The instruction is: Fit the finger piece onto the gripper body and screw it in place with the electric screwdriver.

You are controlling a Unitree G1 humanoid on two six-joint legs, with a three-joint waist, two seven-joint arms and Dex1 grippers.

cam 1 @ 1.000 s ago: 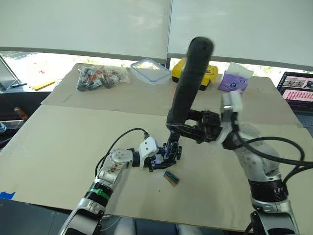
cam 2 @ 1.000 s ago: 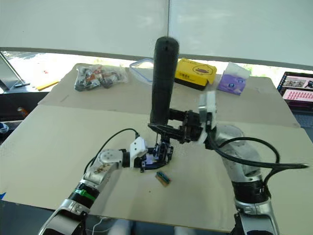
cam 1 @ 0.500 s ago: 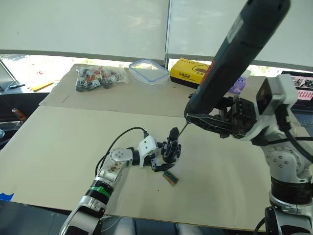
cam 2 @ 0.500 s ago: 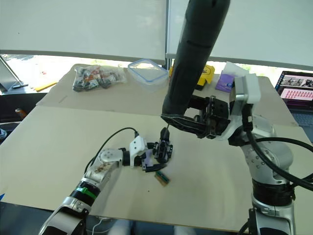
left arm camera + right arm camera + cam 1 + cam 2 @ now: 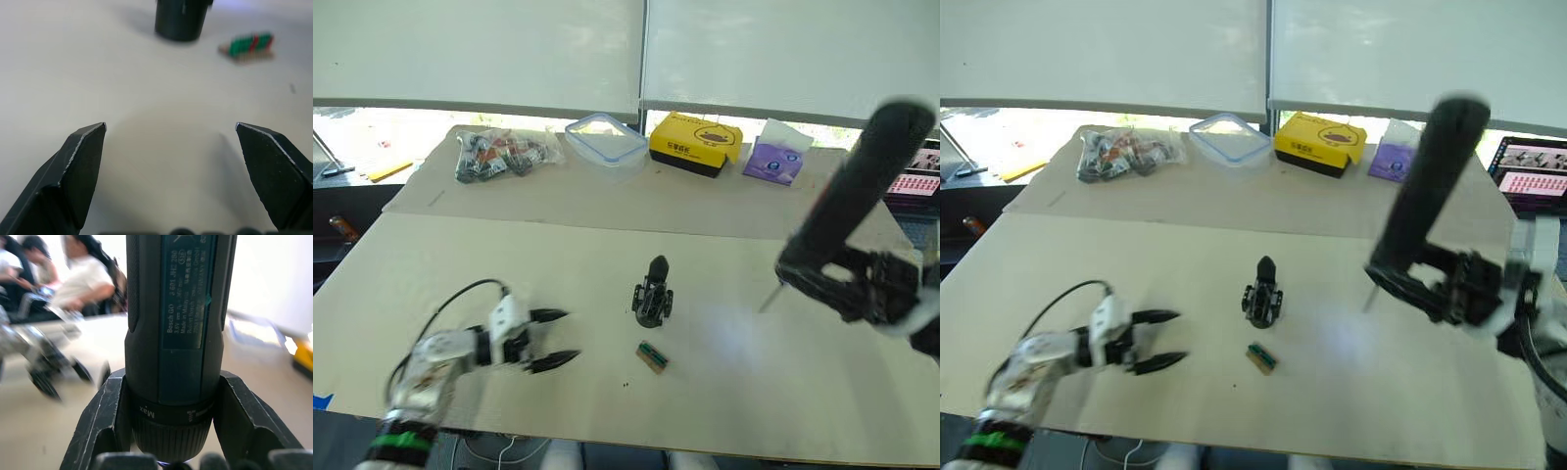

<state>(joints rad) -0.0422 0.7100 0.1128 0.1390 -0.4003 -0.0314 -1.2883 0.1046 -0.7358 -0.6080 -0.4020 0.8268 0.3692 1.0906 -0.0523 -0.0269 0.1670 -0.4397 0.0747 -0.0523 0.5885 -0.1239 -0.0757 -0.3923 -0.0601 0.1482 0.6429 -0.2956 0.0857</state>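
Right jaws clamp electric screwdriver [image 5: 854, 191], gripper body [image 5: 652, 292] apart

- table [image 5: 460, 264], covered in beige board;
- gripper body [image 5: 652, 292] standing upright near the middle;
- small green-and-brown block [image 5: 653, 356] just in front of it;
- along the far edge: bag of parts [image 5: 499, 154], clear lidded box [image 5: 604, 139], yellow box [image 5: 695, 143], purple packet [image 5: 776, 159]

Counter [image 5: 509, 284]: beige. Gripper body [image 5: 652, 294]: black. Small block [image 5: 652, 356]: green and brown, red stripe in the left wrist view. Electric screwdriver [image 5: 857, 186]: dark grey-black, teal label panel. Box [image 5: 694, 143]: yellow and black. Pack [image 5: 775, 162]: purple. Left claw [image 5: 563, 338]: black fingers, white housing.
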